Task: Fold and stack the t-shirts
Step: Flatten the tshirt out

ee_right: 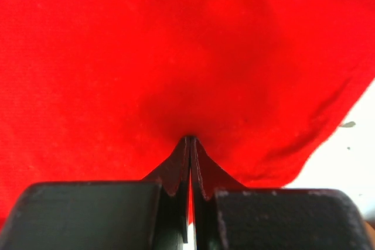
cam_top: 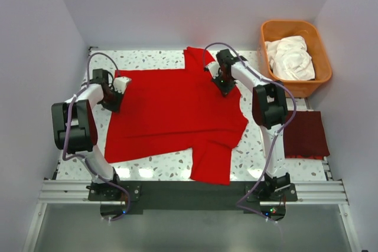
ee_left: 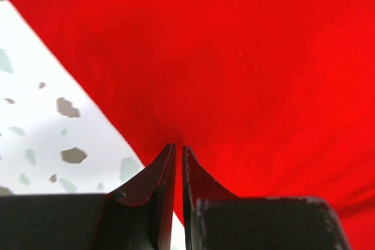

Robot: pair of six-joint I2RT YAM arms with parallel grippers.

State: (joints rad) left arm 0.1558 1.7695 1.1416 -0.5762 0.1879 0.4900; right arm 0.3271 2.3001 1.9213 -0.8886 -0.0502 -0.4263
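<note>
- Top external view: the red t-shirt [cam_top: 171,110] lies spread flat across a white, grey-speckled counter [cam_top: 153,163], boxed in by plain pale walls [cam_top: 195,4].
- A folded maroon t-shirt [cam_top: 306,135] lies at the counter's right edge. The white t-shirts [cam_top: 289,57] fill an orange tub [cam_top: 319,39] at the far right corner.
- The right hand [ee_right: 190,139] is empty over the red cloth, its fingers pressed together.
- The left hand [ee_left: 179,147] is at the shirt's left edge with its fingers a slit apart; I cannot tell whether it grips the cloth.
</note>
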